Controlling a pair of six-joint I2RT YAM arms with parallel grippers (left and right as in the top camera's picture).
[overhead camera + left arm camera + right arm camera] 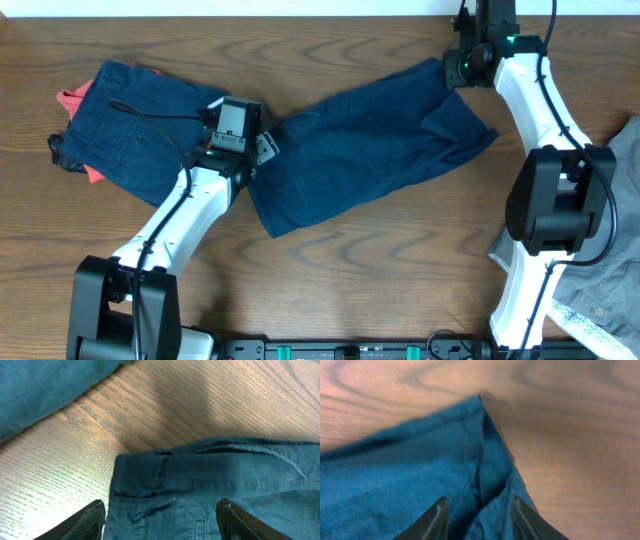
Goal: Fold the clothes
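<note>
Dark navy shorts (370,140) lie spread across the middle of the table. My left gripper (262,142) is at their waistband end. In the left wrist view its jaws (162,512) are open over the waistband (200,475), a belt loop between them. My right gripper (457,68) is at the shorts' far right corner. In the right wrist view its fingers (479,512) are apart, straddling a raised fold of navy cloth (420,470) near the hem corner. A second navy garment (140,120) lies at the left on a coral-red one (75,100). A light grey garment (615,230) lies at the right edge.
The wooden table (400,260) shows bare in front of the shorts and along the back. A black cable (150,115) runs over the left navy garment. The arm bases stand at the front edge.
</note>
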